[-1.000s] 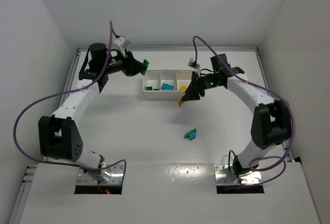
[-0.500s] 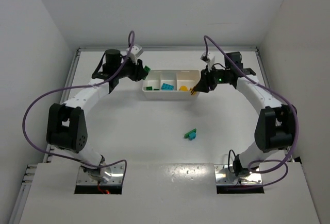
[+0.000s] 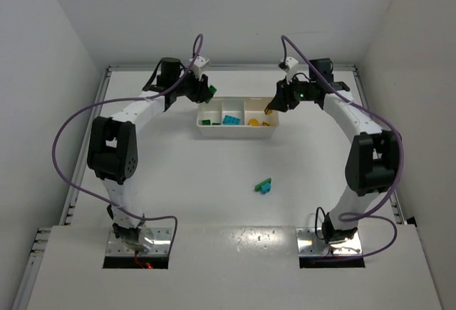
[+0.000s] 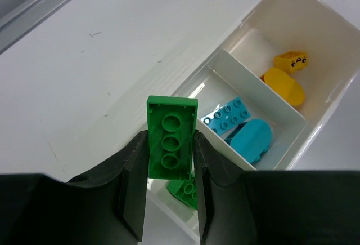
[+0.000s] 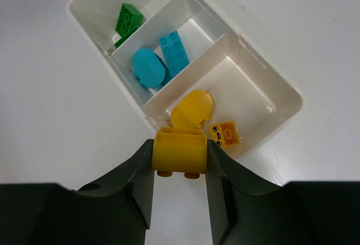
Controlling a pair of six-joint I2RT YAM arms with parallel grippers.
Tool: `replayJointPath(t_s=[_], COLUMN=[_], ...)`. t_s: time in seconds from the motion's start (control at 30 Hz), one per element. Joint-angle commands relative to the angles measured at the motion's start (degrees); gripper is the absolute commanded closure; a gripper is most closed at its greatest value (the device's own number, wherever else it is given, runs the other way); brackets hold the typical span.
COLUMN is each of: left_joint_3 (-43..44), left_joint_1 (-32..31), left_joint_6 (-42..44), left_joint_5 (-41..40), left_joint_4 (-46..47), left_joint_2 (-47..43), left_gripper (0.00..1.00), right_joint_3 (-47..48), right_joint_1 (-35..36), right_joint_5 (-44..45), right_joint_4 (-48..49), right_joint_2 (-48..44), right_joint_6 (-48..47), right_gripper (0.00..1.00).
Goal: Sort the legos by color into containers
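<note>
The white three-compartment tray sits at the back middle of the table. Its left compartment holds a green brick, the middle one cyan bricks, the right one yellow bricks. My left gripper is shut on a green brick and holds it above the tray's left end. My right gripper is shut on a yellow brick above the tray's right end. A green and cyan clump lies on the table in front of the tray.
White walls close in the table on the left, back and right. Purple cables loop off both arms. The arm bases stand at the near edge.
The left gripper lowered the green brick toward the tray's left end, and the right gripper carried the yellow brick up to its right end.
</note>
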Motion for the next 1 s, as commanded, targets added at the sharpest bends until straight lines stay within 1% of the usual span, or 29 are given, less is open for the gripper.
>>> replayJointPath(t_s=[0.0, 0.2, 0.23, 0.27, 0.3, 0.33, 0.4, 0.47, 0.53, 0.57, 0.6, 0.67, 0.77, 0.8, 0.83, 0.87, 0.93, 0.97], left_joint_3=[2.23, 2.23, 2.23, 2.23, 2.23, 1.71, 1.70, 1.70, 1.70, 1.70, 1.70, 1.18, -0.14, -0.84, -1.37, -2.42, -3.57, -4.09], left_joint_1=[-1.11, -1.64, -1.64, -1.64, -1.64, -1.64, -2.17, -2.69, -2.70, -2.70, -2.70, -2.70, -3.22, -3.22, -3.83, -4.45, -5.15, -5.77], left_joint_6=[2.66, 5.38, 5.38, 5.91, 5.91, 5.91, 5.91, 5.91, 5.91, 5.91, 5.91, 4.33, 3.63, 3.63, 4.67, 4.68, 5.30, 6.08], left_joint_5=[2.59, 3.13, 3.13, 3.73, 3.74, 3.74, 2.95, 1.72, 1.19, 1.19, 0.67, -0.12, -1.53, -1.53, -1.53, -1.53, -1.53, -0.58], left_joint_4=[-1.72, -4.53, -4.54, -5.32, -6.02, -6.03, -6.64, -6.65, -6.65, -6.65, -6.04, -4.81, -2.52, -2.51, -2.51, -2.51, -4.18, -5.05], left_joint_2=[1.29, 1.29, 0.76, 0.76, 0.76, 0.24, 0.23, -0.38, -1.08, -1.09, -2.31, -3.72, -7.05, -7.85, -9.42, -10.31, -11.80, -12.33], left_gripper=[0.98, 0.96, 0.93, 0.87, 0.68, 0.58, 0.44, 0.33, 0.31, 0.20, 0.17, 0.15, 0.14, 0.14, 0.12, 0.12, 0.11, 0.11], right_joint_3=[3.17, 5.55, 5.55, 6.24, 6.25, 7.64, 9.05, 9.93, 10.73, 11.51, 11.52, 12.22, 12.22, 12.22, 12.22, 12.22, 10.83, 9.95], right_joint_1=[-0.83, -0.83, -0.83, -0.83, -0.83, -0.83, -0.31, -0.31, 0.30, 0.31, 0.31, 0.83, 1.36, 1.36, 1.36, 1.36, 1.36, 1.36], right_joint_5=[-1.34, -3.19, -3.80, -3.81, -3.81, -4.33, -4.34, -4.34, -3.81, -3.29, -3.28, -3.28, -3.28, -3.28, -3.28, -3.28, -2.76, -2.75], right_joint_4=[1.79, 5.13, 5.75, 6.28, 6.28, 6.28, 6.28, 6.28, 7.07, 7.08, 7.86, 7.87, 6.20, 4.63, 3.66, 2.86, 2.86, 3.90], right_joint_2=[2.26, 4.91, 5.52, 6.48, 7.01, 7.63, 9.64, 10.97, 12.72, 13.26, 13.26, 14.14, 15.36, 15.37, 15.37, 15.37, 14.06, 13.18], right_joint_6=[0.86, 3.31, 3.93, 3.93, 3.93, 3.93, 3.93, 3.93, 3.93, 3.93, 3.93, 3.93, 0.52, -0.28, -1.16, -2.64, -3.18, -3.19], right_gripper=[1.00, 1.00, 1.00, 1.00, 1.00, 1.00, 1.00, 1.00, 1.00, 1.00, 1.00, 1.00, 0.99, 0.89, 0.62, 0.50, 0.26, 0.24])
